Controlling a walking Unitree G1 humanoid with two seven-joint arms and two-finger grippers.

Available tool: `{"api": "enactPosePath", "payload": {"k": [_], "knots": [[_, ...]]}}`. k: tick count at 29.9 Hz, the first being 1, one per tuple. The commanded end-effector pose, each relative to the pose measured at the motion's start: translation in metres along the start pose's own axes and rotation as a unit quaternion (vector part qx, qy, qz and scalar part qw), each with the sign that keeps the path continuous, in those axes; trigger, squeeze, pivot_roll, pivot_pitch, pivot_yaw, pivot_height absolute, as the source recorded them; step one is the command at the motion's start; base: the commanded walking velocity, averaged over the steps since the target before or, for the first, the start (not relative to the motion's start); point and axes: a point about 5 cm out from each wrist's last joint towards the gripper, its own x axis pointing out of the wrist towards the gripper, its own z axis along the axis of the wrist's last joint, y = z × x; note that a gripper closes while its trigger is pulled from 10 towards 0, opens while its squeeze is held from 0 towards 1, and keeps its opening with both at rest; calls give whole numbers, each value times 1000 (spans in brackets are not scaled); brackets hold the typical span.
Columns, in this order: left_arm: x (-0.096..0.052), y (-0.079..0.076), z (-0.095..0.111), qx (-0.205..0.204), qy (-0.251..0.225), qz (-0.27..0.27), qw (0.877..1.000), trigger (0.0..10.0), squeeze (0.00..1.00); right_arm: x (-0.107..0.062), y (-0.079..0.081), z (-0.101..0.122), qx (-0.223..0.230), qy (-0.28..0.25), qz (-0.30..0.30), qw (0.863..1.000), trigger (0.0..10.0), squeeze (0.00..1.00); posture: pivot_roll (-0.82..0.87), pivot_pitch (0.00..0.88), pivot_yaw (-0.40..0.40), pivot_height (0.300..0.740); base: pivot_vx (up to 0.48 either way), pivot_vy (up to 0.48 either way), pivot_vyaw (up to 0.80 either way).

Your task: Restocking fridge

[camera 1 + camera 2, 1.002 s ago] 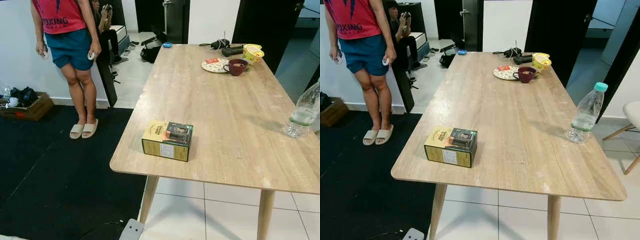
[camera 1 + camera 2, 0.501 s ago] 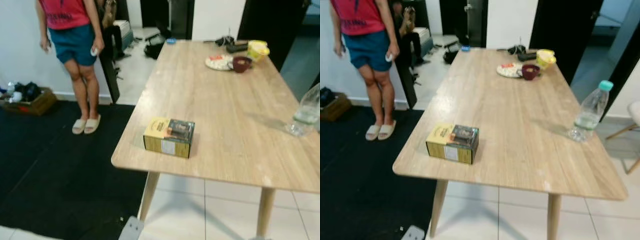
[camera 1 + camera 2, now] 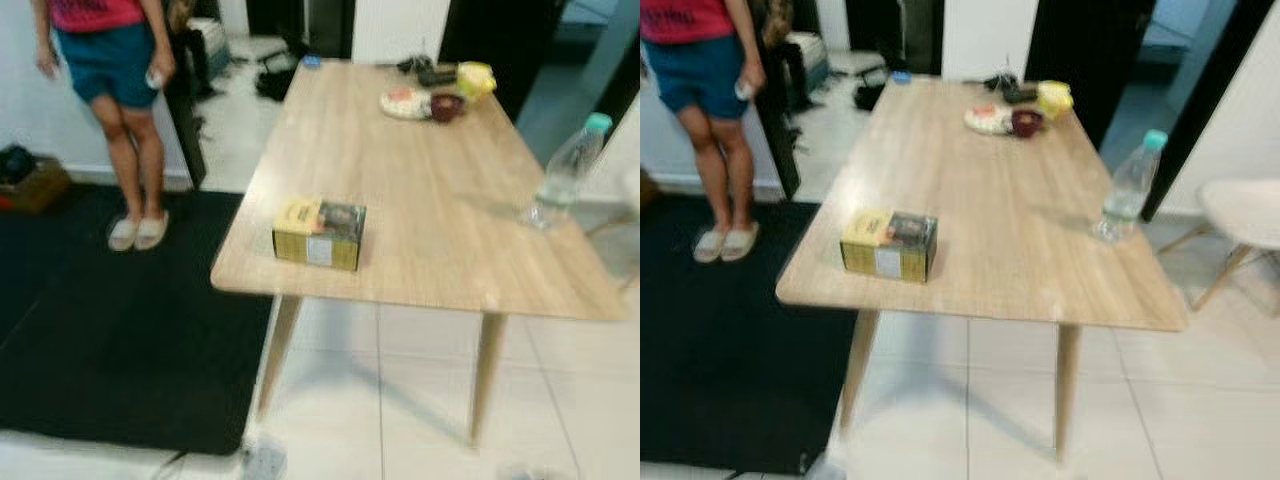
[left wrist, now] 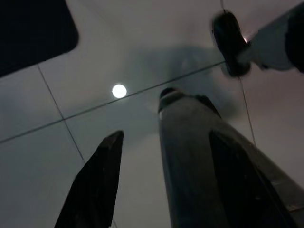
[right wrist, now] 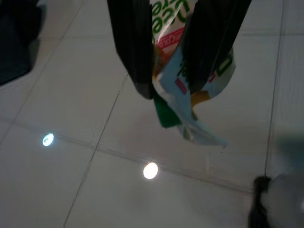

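Our right gripper (image 5: 173,52) pinched a packet (image 5: 190,95) at the frame's top, seemingly light and crinkly. We gripped its upper edge. Our left gripper (image 4: 142,156) hung parted, empty.

box (image 3: 319,232) at near table (image 3: 430,190) edge, open tabletop beyond, bottle (image 3: 565,172) right

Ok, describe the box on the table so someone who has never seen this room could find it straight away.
Start at the long light-wood table standing half over white tiles beside a black mat. On its near corner, on the side toward the standing person, lies a small box, apart from everything else. Unlike the clear bottle on the opposite edge, it is squat and rectangular, yellow with a dark picture panel.
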Motion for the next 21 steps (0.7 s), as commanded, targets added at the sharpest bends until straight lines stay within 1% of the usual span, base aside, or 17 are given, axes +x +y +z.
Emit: {"api": "enactPosePath", "payload": {"k": [1,6,21], "knots": [[0,0,-4,3,10,-3,1000,10000,0,0,-4,4,-7,-4,-5,1000,10000,0,13,0,-44,740,-480,0,0],[0,0,-3,2,8,-4,1000,10000,0,0,-4,4,-4,-5,-4,1000,10000,0,13,0,-44,740,-394,0,0],[0,0,-1,5,4,-3,1000,10000,0,0,-2,6,1,-9,12,1000,10000,0,12,0,-43,740,0,0,0]]}}
